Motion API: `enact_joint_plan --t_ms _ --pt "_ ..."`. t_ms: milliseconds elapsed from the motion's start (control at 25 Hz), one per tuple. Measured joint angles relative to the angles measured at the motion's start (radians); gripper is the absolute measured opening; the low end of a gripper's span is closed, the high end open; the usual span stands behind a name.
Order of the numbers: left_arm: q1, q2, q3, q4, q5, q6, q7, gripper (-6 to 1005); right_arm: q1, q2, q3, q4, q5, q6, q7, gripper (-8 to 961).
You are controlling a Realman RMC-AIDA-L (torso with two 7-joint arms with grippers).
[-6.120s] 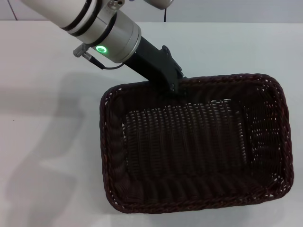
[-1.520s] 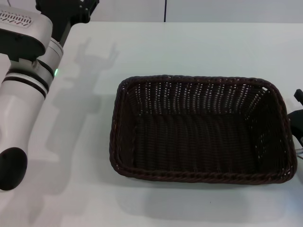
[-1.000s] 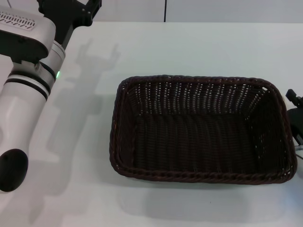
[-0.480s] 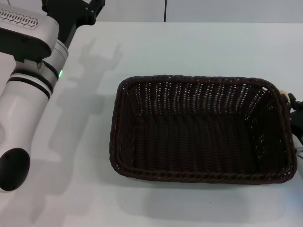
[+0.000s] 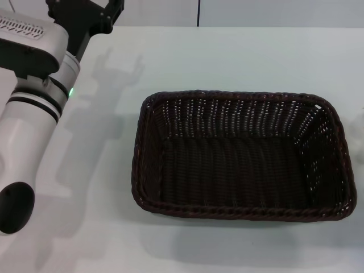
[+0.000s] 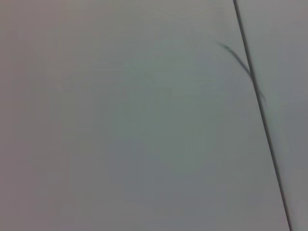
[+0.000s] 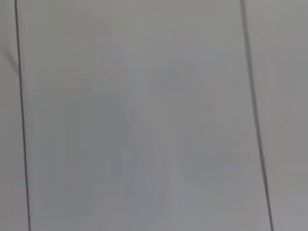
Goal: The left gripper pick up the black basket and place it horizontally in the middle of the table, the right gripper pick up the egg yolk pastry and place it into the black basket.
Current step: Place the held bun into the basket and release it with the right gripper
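The black basket lies with its long side across the middle of the white table, upright and empty inside. My left gripper is at the far left, raised well clear of the basket on its white-and-silver arm with the green ring. Its black jaws run off the top edge, and their forked shadow on the table shows them apart, holding nothing. The right gripper and the egg yolk pastry are out of view. Both wrist views show only a plain grey surface.
The table's far edge meets a wall with a dark vertical seam. The left arm's shadow falls on the table left of the basket. Bare table lies in front of and behind the basket.
The right gripper's black jaws, with a bit of beige pastry at the basket's right rim half a second ago, have left the view. The left arm has barely shifted.
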Motion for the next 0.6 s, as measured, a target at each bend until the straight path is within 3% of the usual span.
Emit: enact_joint_plan --t_ms 120,160,320,600 --pt "0.014 0.0 -0.002 0.0 -0.001 0.002 -0.002 800 -0.044 0.002 -0.004 0.019 -0.003 -0.2 -0.016 39" --pt "0.014 0.0 -0.002 0.0 -0.001 0.002 -0.002 800 -0.044 0.002 -0.004 0.019 -0.003 -0.2 -0.016 38" --pt "0.034 -0.001 -0.009 0.0 -0.007 0.013 -0.003 800 -0.067 0.001 -0.034 0.06 -0.064 -0.419 -0.037 31" --pt "0.077 0.0 -0.013 0.013 -0.008 0.071 -0.004 800 -0.032 -0.001 -0.038 0.095 -0.185 -0.459 -0.037 29"
